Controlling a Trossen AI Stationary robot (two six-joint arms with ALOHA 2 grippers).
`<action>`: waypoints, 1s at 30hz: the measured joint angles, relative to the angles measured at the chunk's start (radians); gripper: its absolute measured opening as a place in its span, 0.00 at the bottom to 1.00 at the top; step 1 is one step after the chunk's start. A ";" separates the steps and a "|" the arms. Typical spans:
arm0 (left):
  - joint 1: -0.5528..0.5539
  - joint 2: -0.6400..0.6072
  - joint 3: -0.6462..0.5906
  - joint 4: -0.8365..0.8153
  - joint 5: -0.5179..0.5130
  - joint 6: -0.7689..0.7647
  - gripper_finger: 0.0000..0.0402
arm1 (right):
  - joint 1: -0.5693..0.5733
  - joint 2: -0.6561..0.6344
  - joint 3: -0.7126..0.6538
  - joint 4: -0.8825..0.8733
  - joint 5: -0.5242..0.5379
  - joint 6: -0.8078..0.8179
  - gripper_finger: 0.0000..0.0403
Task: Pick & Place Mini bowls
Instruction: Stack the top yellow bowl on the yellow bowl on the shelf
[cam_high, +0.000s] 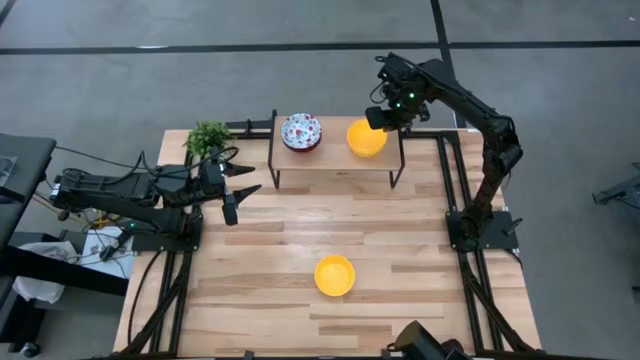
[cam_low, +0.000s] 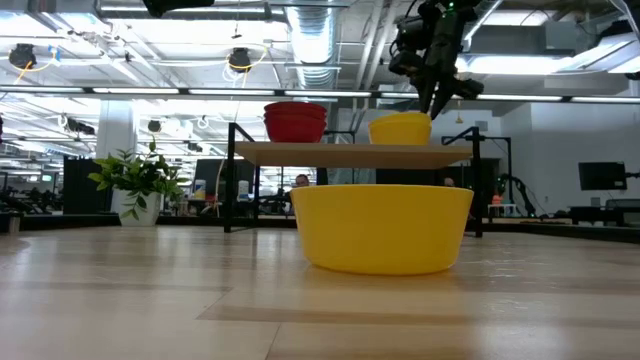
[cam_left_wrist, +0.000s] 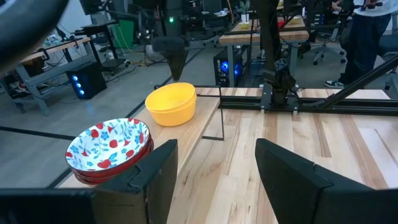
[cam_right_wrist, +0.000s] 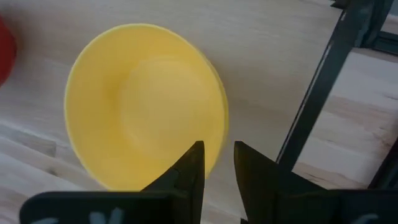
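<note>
A glossy round yellow bowl (cam_high: 366, 138) is being straddled at its 3 o'clock rim by the right gripper (cam_high: 384, 118), jaws slightly parted; the left gripper (cam_high: 240, 200) is being held spread.

two black jointed arms; loose black cables; small green lights

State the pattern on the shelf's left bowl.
White with red-and-blue flowers; clearest in the left wrist view.
</note>
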 joint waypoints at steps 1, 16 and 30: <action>0.000 0.000 0.000 0.000 0.000 0.000 0.53 | 0.000 -0.008 0.000 -0.001 0.000 -0.003 0.19; 0.000 0.000 0.000 0.001 0.000 0.000 0.53 | 0.065 -0.026 0.002 0.024 0.023 -0.031 0.02; 0.000 0.000 0.000 0.001 0.000 -0.001 0.53 | 0.079 -0.024 -0.080 0.046 0.029 -0.022 0.00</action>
